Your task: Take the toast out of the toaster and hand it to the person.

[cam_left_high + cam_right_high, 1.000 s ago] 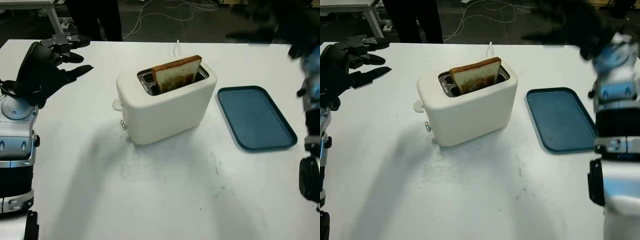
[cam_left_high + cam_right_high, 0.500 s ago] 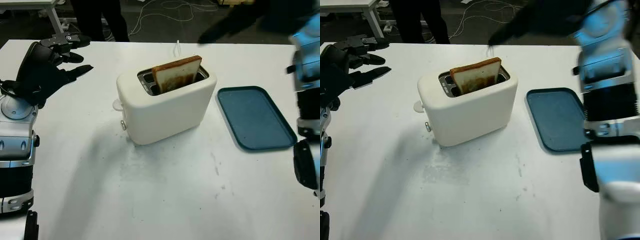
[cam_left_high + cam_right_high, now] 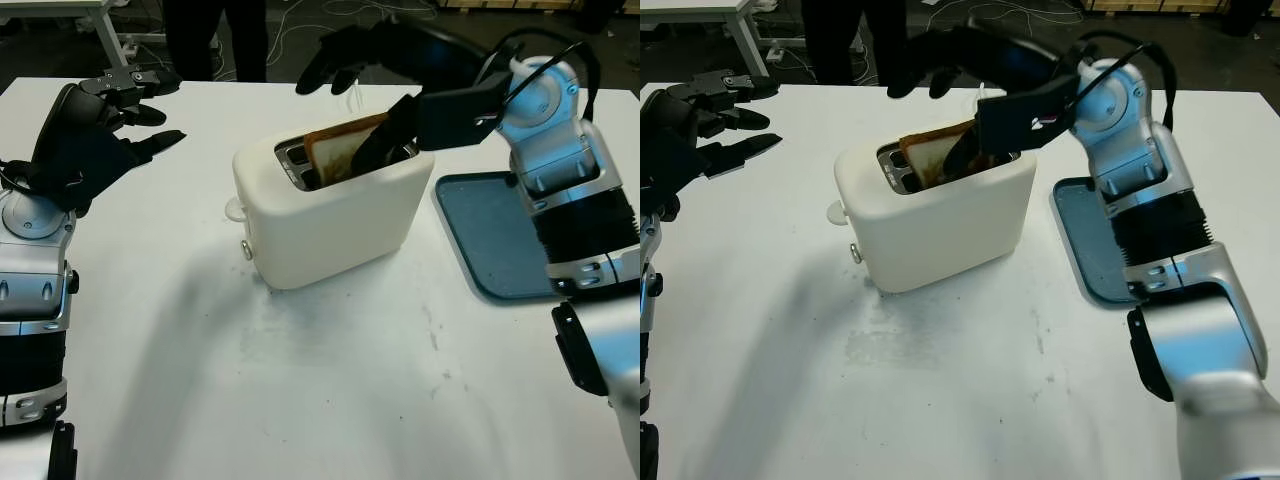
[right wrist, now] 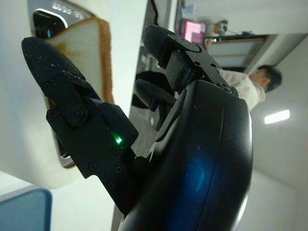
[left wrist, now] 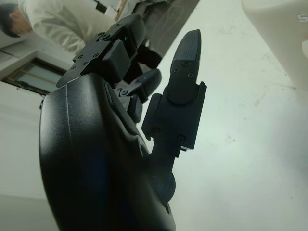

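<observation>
A white toaster stands mid-table with a browned slice of toast sticking up from its slot. My right hand hovers open over the toaster. Its thumb reaches down along the near face of the toast's right end, and its other fingers stretch above and beyond the slice. In the right wrist view the toast shows beside the thumb, with nothing held. My left hand stays open above the table's far left.
A blue tray lies right of the toaster, under my right forearm. A person stands beyond the table's far edge, their dark legs showing there. The person shows in the right wrist view too.
My right arm has swung in from the far right, and its hand now sits over the toaster around the toast. The left hand, toaster and toast have not moved.
</observation>
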Motion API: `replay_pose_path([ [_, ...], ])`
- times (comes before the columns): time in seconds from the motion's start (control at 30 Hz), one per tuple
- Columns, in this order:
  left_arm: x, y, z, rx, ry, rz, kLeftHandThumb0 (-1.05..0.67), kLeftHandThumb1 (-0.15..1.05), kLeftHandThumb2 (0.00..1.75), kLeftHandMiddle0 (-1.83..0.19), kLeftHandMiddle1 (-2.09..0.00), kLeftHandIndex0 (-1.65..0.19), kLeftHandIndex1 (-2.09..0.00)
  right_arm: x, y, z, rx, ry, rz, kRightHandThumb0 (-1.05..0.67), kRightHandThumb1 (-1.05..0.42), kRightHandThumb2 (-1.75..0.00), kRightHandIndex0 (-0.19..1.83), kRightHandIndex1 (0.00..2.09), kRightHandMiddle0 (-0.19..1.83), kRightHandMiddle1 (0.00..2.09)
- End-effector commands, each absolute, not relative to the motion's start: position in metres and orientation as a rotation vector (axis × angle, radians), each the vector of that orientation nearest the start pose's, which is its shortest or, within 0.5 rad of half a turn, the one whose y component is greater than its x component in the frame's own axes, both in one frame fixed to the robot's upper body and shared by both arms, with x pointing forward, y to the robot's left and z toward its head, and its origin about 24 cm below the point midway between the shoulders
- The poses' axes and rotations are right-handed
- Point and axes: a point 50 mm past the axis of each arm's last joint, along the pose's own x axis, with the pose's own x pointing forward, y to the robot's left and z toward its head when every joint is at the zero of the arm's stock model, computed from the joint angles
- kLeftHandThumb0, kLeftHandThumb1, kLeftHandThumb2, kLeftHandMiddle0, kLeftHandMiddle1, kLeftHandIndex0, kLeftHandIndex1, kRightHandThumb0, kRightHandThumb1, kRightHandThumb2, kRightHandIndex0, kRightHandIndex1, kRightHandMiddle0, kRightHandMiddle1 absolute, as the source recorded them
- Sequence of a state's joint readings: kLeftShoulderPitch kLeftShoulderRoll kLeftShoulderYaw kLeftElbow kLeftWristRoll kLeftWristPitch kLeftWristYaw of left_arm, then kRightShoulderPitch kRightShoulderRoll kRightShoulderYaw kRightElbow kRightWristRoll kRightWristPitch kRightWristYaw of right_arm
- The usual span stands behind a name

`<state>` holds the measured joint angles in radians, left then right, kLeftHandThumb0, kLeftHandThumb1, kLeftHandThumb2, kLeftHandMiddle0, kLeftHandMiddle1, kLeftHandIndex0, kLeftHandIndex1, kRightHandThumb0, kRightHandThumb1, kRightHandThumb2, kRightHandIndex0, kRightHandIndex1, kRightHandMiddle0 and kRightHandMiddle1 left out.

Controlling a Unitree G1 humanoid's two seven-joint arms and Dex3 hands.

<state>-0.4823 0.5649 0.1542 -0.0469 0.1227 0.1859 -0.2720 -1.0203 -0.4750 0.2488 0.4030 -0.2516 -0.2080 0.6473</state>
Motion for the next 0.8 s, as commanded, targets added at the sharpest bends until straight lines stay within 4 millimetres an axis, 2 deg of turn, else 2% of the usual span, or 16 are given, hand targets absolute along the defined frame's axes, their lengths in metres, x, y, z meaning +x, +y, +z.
replay_pose_path([
  [0.0,0.312,0.240,0.213,0.660,-0.301,-0.032,-0.43,0.92,0.10,-0.40,-0.77,-0.58,-0.20,0.364,-0.107,0.254,-1.058,-0.489,0.730,-0.61,-0.63,-0.01,0.18,0.92,0.40,0.48],
  [0.33,0.312,0.239,0.212,0.649,-0.299,-0.035,-0.43,0.92,0.09,-0.39,-0.77,-0.58,-0.20,0.369,-0.112,0.240,-1.064,-0.461,0.702,-0.40,-0.66,-0.01,0.24,0.84,0.45,0.40],
  [0.43,0.312,0.240,0.212,0.658,-0.295,-0.034,-0.45,0.92,0.10,-0.39,-0.78,-0.59,-0.20,0.369,-0.114,0.237,-1.084,-0.471,0.642,-0.29,-0.69,-0.01,0.44,0.79,0.58,0.36],
  [0.53,0.312,0.241,0.212,0.669,-0.291,-0.034,-0.45,0.92,0.10,-0.39,-0.78,-0.58,-0.20,0.369,-0.116,0.236,-1.115,-0.486,0.620,-0.29,-0.72,-0.01,0.59,0.77,0.69,0.33],
  [0.7,0.312,0.240,0.212,0.660,-0.292,-0.034,-0.45,0.92,0.10,-0.39,-0.78,-0.58,-0.20,0.370,-0.119,0.234,-1.137,-0.460,0.642,-0.31,-0.75,-0.01,0.66,0.78,0.76,0.32],
  [0.77,0.312,0.240,0.212,0.663,-0.290,-0.031,-0.44,0.92,0.10,-0.38,-0.78,-0.58,-0.20,0.370,-0.119,0.235,-1.134,-0.433,0.648,-0.28,-0.75,-0.01,0.77,0.82,0.85,0.35],
])
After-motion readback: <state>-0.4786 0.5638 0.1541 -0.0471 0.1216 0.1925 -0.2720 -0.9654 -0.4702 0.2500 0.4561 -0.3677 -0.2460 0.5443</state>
